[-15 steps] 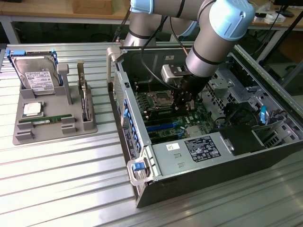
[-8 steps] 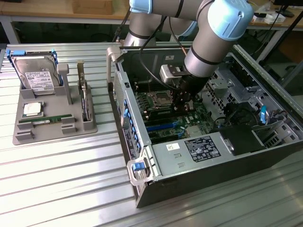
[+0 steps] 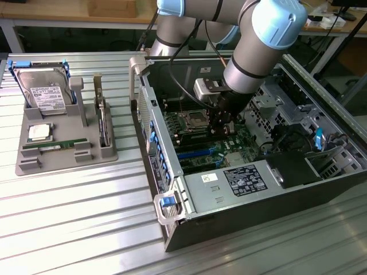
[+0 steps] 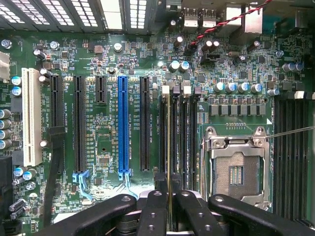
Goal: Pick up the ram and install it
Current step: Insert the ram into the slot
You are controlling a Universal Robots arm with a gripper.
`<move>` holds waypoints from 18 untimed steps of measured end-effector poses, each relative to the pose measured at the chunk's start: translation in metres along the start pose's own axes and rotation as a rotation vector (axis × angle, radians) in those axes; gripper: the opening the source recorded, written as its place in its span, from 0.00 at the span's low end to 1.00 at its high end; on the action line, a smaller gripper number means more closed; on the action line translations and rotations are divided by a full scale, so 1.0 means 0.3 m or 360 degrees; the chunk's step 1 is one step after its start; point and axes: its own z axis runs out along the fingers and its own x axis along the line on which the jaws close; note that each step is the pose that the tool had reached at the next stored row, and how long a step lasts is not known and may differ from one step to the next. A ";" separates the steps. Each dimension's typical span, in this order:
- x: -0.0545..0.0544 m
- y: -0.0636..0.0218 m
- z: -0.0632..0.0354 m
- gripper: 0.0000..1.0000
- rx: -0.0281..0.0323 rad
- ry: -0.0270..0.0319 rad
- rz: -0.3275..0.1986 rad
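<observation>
In the wrist view the ram [image 4: 169, 147] appears edge-on as a thin gold-green line. It runs along the black memory slots [image 4: 179, 137] beside the processor socket [image 4: 236, 169]. My gripper [image 4: 169, 209] is shut on its near end, with black fingers [image 4: 153, 211] on either side. Whether the ram touches the slot I cannot tell. In the exterior view the gripper [image 3: 222, 125] reaches down into the open computer case [image 3: 172, 229], over the green motherboard [image 3: 200, 146].
A grey tray [image 3: 28, 163] on the exterior view's left holds a silver hard drive [image 3: 43, 91], a square processor chip [image 3: 39, 132] and a green stick lying flat [image 3: 57, 145]. Case walls, a drive cage [image 3: 298, 109] and cables surround the gripper.
</observation>
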 end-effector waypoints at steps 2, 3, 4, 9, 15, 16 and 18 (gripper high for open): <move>0.000 0.000 0.000 0.13 0.00000 -0.00001 0.0000; 0.000 0.000 0.000 0.13 0.00001 -0.00001 0.0000; 0.000 0.000 0.000 0.13 0.00001 -0.00002 0.0000; 0.000 -0.006 0.000 0.13 -0.00001 -0.00001 0.0000; 0.000 0.004 0.001 0.13 0.00001 -0.00002 0.0000; 0.000 0.004 0.001 0.13 0.00001 -0.00001 0.0000; 0.000 0.003 0.001 0.13 -0.00001 -0.00001 0.0000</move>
